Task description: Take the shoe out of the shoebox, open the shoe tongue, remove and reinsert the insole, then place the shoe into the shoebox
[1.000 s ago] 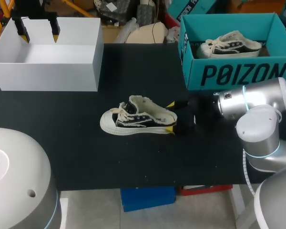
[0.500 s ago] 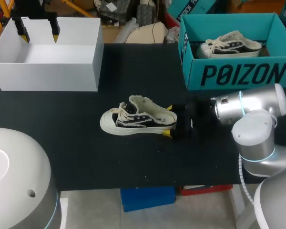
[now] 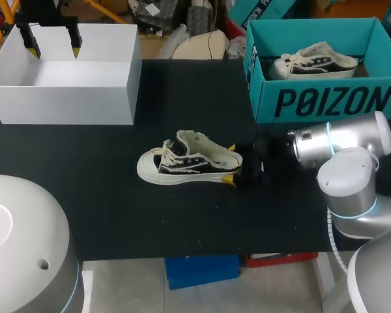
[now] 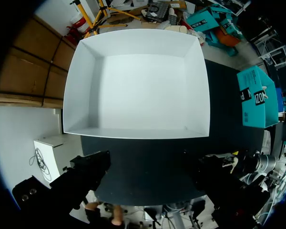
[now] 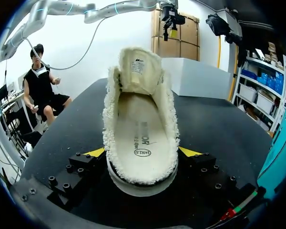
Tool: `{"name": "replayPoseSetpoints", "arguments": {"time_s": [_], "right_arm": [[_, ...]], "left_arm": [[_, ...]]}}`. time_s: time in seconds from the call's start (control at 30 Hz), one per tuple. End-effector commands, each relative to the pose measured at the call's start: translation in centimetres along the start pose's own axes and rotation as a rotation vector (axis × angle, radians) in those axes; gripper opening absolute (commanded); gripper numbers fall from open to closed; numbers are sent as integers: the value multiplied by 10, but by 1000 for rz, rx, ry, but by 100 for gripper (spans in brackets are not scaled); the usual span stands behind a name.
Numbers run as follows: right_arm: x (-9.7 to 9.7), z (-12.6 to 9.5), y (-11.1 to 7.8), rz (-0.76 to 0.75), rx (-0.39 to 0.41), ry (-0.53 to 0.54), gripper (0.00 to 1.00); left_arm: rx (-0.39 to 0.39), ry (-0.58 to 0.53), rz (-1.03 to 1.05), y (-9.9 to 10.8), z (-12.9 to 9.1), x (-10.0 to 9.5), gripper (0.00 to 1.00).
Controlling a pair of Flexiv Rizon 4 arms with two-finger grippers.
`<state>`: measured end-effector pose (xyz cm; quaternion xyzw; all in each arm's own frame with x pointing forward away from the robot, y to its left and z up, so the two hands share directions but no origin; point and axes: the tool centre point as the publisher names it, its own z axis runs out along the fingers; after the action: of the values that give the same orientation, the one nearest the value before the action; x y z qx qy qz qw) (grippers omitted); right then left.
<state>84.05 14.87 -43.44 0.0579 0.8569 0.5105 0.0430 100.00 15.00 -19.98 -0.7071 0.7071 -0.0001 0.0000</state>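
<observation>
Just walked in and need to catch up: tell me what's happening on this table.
The right gripper has its fingers on both sides of the heel of a shoe lying on the black mat. Its insole is in place. The left gripper hangs open over the white box, holding nothing. Another shoe sits in the teal shoebox.

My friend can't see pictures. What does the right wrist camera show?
A shoe lies on a black table, its heel at the right gripper and toe pointing away, its fluffy-edged opening showing the insole inside. A white box stands beyond the toe.
</observation>
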Motion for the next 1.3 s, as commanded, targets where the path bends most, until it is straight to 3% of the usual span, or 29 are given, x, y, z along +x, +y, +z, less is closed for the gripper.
{"name": "replayPoseSetpoints", "arguments": {"time_s": [0.03, 0.17, 0.23, 0.43, 0.67, 0.8, 0.87, 1.3], "right_arm": [[-1, 1, 1, 3, 4, -1, 0], [-1, 1, 1, 3, 4, -1, 0], [-1, 1, 1, 3, 4, -1, 0], [-1, 1, 1, 3, 4, -1, 0], [-1, 1, 1, 3, 4, -1, 0], [-1, 1, 1, 3, 4, -1, 0], [-1, 1, 1, 3, 4, -1, 0], [-1, 1, 1, 3, 4, -1, 0]], "left_arm": [[0, 0, 0, 0, 0, 0, 100], [0, 0, 0, 0, 0, 0, 100], [38, -66, -37, 2, -4, 10, 100], [96, -92, -41, 21, -15, 47, 100], [103, -121, 5, 70, -5, 84, 100], [59, -86, 34, 100, 8, 101, 100], [10, -62, 54, 108, 14, 104, 100], [10, -62, 54, 108, 14, 104, 100]]}}
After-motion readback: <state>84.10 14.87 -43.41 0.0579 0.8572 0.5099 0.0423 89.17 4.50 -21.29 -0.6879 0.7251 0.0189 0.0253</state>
